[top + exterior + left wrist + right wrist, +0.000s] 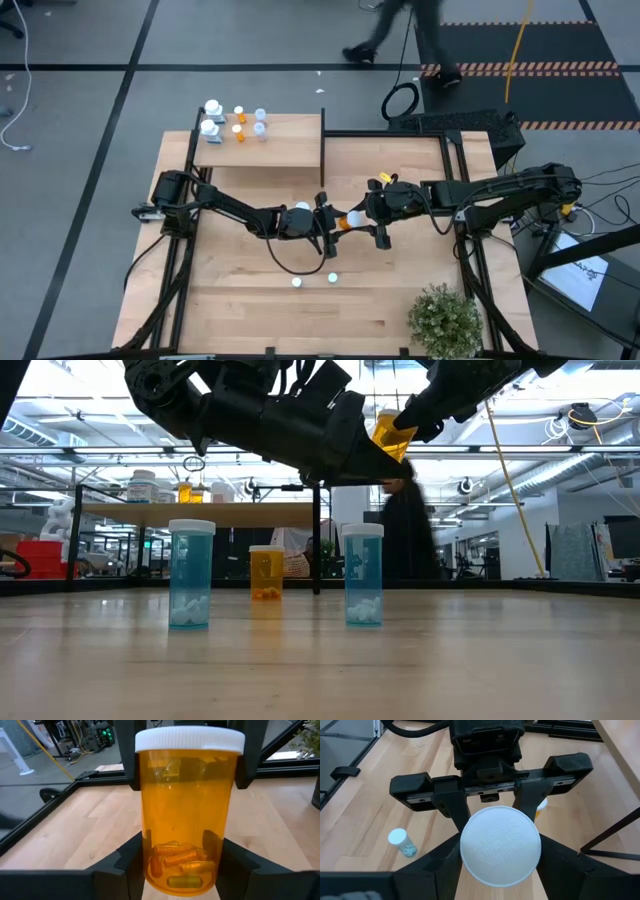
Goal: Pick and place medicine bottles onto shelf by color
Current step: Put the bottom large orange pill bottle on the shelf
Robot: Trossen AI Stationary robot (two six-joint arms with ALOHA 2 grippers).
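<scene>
An orange-amber bottle (345,222) with a white cap is held above the table's middle between both grippers. My left gripper (328,225) is shut on its lower body, and my right gripper (362,218) is shut at its cap end. The bottle shows side-on with capsules inside in the left wrist view (187,815), and cap-first in the right wrist view (500,845). The shelf (290,152) at the far left carries several white, orange and clear bottles standing on their bases. Two bluish bottles (192,575) (363,575) and an orange one (266,572) stand on the table. My left gripper pinches the bottle's lower body (150,855) between its two fingers (122,867), one on each side, lying across the bottle. The bottle is clear of the table and tilted in the low view (390,435). My right gripper has its two fingers (442,862) on either side of the white cap (470,860) and meets the bottle cap-first, along its length. In the left wrist view these fingers (129,760) stand against the cap's rim.
A thin black open frame stands at the shelf's right end. A green potted plant (445,320) stands at the near right corner. The two bluish bottles (297,282) (333,278) stand near the front middle. A person (400,30) walks beyond the far edge.
</scene>
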